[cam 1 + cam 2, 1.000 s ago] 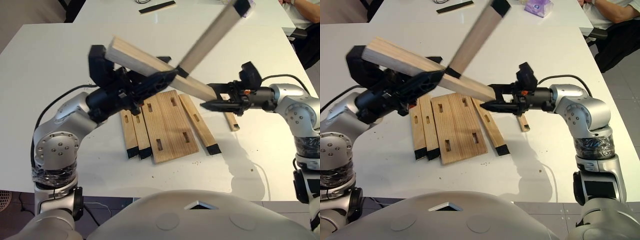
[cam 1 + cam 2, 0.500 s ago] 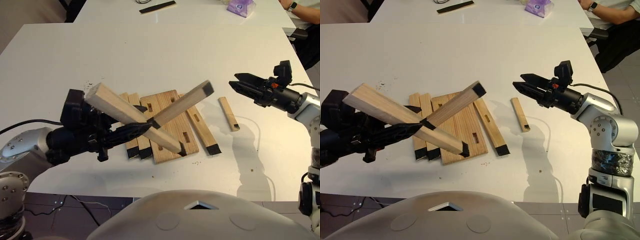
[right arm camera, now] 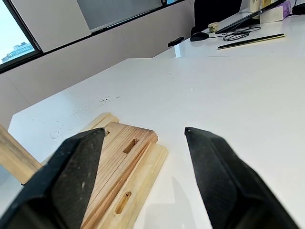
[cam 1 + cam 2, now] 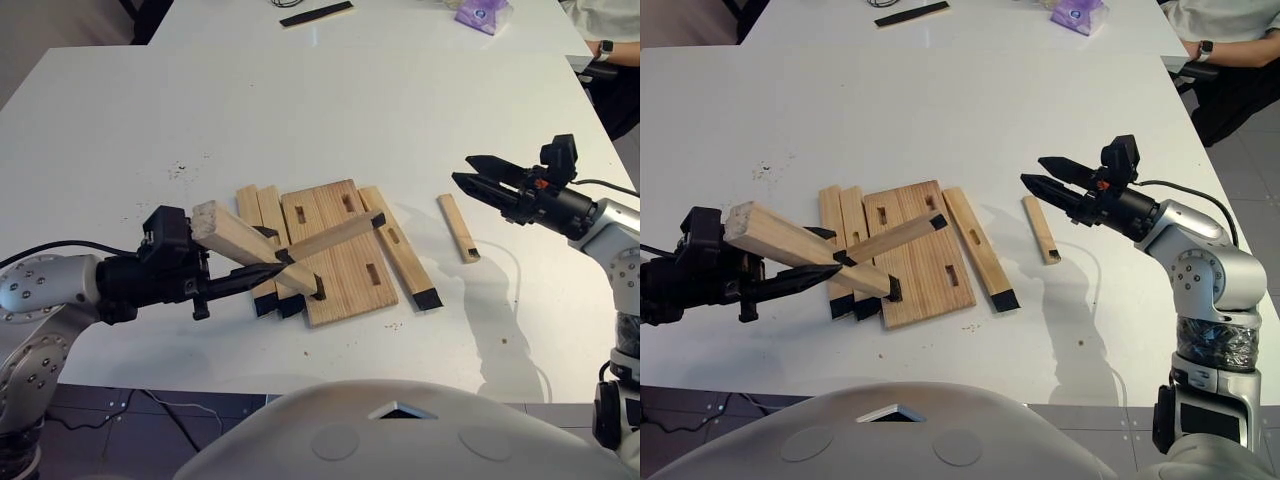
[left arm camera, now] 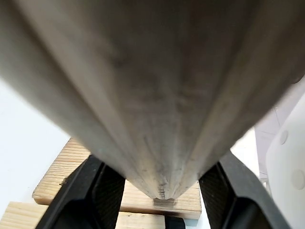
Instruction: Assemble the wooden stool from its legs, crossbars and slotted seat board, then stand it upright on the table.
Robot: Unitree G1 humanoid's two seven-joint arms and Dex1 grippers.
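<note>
My left gripper [image 4: 268,272] is shut on a thick wooden leg [image 4: 235,240] with a black foot. A thinner crossbar [image 4: 335,237] sticks out of the leg's side. The pair hangs low over the near left corner of the slotted seat board [image 4: 340,285], which lies flat on the table. In the left wrist view the leg [image 5: 152,86] sits between both fingers [image 5: 95,191]. Two more legs [image 4: 262,212] lie left of the board and one leg [image 4: 400,250] lies right of it. A short crossbar [image 4: 458,228] lies farther right. My right gripper [image 4: 468,180] hovers open above that crossbar, holding nothing.
The white table [image 4: 300,120] stretches bare behind the parts. A black strip [image 4: 315,14] and a purple packet [image 4: 482,15] lie at its far edge. The table's near edge runs just below the wooden parts.
My left arm has lowered the leg and crossbar from high above the table to just over the board. My right gripper has pulled back to the right, away from the leg, and stands open.
</note>
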